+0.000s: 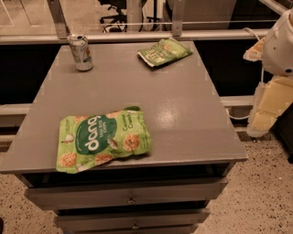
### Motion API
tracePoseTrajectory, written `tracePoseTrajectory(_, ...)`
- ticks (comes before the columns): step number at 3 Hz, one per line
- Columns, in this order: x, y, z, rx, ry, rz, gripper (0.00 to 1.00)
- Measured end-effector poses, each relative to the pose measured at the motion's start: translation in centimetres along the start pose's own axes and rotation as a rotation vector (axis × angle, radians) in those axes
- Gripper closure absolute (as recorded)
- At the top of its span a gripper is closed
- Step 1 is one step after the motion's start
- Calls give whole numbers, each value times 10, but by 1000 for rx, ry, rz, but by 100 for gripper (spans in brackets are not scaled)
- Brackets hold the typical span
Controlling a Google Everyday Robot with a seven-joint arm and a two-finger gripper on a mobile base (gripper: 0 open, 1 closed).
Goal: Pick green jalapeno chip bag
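We see grey table (192,119) with flat top, drawers (130,197) under it, speckled floor (261,201) around. Rail (137,36) behind table, office chair (114,11) beyond. Drink can (81,52) upright at far-left corner. Big lime "dang" bag (103,139) flat near front-left edge. Green jalapeno chip bag (164,51) flat at far edge, right of centre. Gripper (268,107) at right frame edge, off table side; it is fully open and holding nothing. Bag well apart from gripper, up-left of it.

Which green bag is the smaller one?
The dark-green jalapeno chip bag at the far edge; the lime dang bag lies in front. The end effector hangs right of the table.
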State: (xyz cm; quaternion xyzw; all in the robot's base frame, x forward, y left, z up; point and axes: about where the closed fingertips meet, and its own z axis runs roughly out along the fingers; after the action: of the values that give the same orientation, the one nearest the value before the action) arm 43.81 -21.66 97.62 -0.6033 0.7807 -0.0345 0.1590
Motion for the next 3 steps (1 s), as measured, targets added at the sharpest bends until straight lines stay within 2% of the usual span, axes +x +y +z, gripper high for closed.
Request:
tracePoseTrajectory(1,0,0,0,0,0,0,0)
tracePoseTrajectory(2,-4,-20,6,33,-23,-13,0)
tracePoseTrajectory(3,-14,-61,19,84,-84,-34,0)
